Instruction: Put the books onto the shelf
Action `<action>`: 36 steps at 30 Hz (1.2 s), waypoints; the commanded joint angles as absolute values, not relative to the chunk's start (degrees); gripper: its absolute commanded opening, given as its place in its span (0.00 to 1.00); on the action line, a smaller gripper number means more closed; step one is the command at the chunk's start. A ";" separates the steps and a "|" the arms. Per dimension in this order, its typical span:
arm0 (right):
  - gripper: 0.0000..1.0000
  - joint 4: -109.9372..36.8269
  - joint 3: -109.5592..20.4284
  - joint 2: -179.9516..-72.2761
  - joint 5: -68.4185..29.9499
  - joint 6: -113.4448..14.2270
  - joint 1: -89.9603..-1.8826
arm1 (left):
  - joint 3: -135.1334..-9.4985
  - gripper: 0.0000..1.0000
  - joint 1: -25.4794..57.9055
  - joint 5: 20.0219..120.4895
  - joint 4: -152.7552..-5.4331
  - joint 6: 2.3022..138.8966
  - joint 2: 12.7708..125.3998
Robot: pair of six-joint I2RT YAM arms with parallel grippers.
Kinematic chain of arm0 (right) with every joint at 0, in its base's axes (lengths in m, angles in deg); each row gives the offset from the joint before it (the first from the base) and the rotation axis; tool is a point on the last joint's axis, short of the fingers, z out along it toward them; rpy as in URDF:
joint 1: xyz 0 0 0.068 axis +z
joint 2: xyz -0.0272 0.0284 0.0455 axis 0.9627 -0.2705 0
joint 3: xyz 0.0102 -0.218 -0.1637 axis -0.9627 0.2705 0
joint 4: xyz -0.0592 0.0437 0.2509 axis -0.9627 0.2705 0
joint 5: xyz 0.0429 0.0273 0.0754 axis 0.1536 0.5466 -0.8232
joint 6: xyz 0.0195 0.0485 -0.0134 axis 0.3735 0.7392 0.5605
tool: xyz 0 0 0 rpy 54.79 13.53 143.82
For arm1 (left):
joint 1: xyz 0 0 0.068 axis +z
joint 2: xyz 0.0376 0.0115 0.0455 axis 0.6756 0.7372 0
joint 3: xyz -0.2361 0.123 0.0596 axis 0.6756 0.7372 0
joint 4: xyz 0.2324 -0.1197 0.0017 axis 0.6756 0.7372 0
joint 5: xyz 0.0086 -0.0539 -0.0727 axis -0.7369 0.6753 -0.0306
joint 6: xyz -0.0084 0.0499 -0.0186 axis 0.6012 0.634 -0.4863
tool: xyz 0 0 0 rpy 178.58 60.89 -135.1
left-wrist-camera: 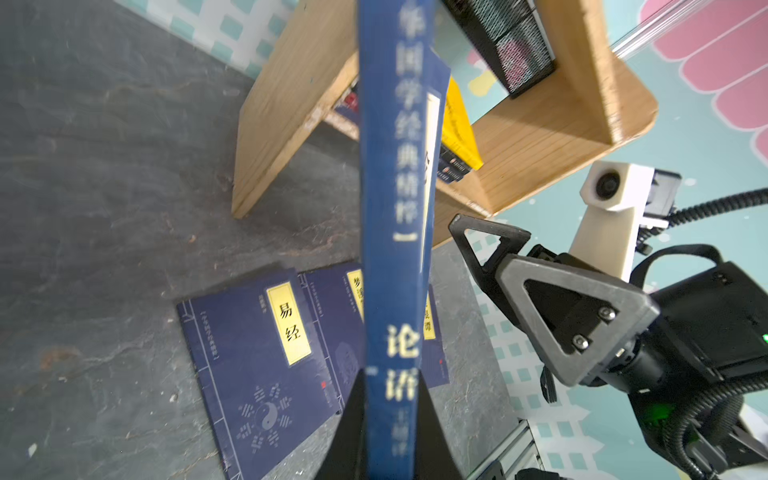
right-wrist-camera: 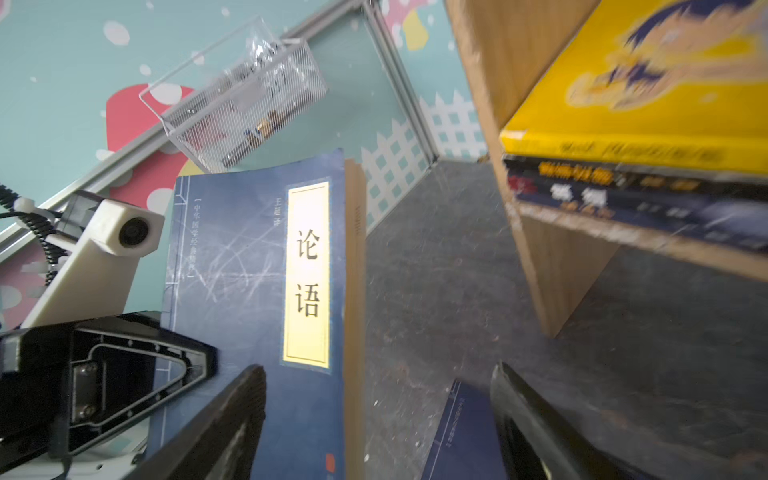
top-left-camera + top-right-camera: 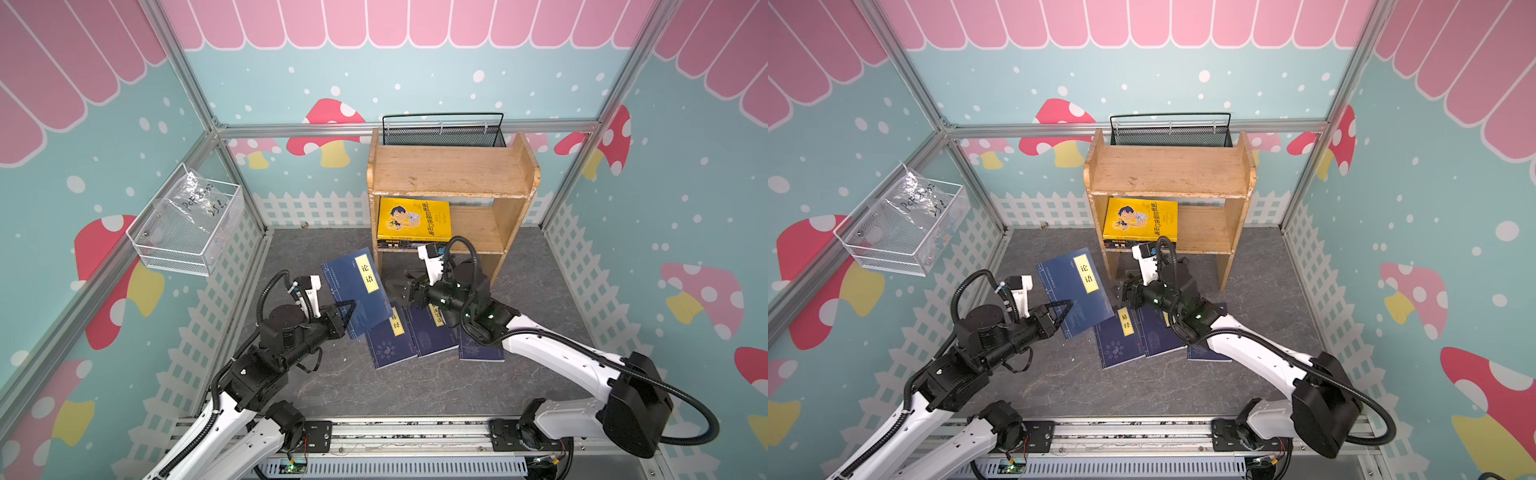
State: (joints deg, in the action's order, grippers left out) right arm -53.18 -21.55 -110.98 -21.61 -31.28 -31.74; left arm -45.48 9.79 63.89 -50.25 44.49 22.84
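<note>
A: Looked at the left hand [image 3: 350,306] first?

B: Did. Found it pinched tight on the spine edge of the navy book labelled 论语 [image 3: 353,286], which was held clear of the worktop [image 3: 332,386] and tilted, cover up in both top views.

A: And checked the right hand [image 2: 376,399]?

B: Found its jaws spread wide, gripping nothing, hanging just beside that book's page edge, in front of the shelf [image 3: 449,170].

A: Counted the rest?

B: Saw three more navy books [image 3: 388,343] lying flat side by side on the worktop, partly under the right arm. Spotted a yellow book [image 3: 413,218] topping a small stack of dark ones on the shelf's lower tier, at its left end. Noted a black mesh basket [image 3: 442,135] behind the shelf and a white wire basket [image 3: 187,224] on the left wall.
</note>
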 commanded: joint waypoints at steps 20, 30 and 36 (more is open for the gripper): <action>0.99 -59.82 -26.99 -97.27 -18.50 -32.81 -35.75 | -74.55 0.00 9.66 74.56 -93.04 47.48 50.94; 1.00 -75.20 -30.64 -108.38 -29.91 -22.33 -36.67 | -76.44 0.00 9.10 75.20 -102.94 42.62 59.05; 0.99 -80.28 -31.91 -113.24 -31.34 -16.60 -37.14 | -75.07 0.00 8.93 76.82 -105.21 40.99 59.29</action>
State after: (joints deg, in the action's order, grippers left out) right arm -74.14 -29.86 -112.57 -29.26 -21.09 -36.83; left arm -73.98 9.12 75.12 -99.69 42.72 60.17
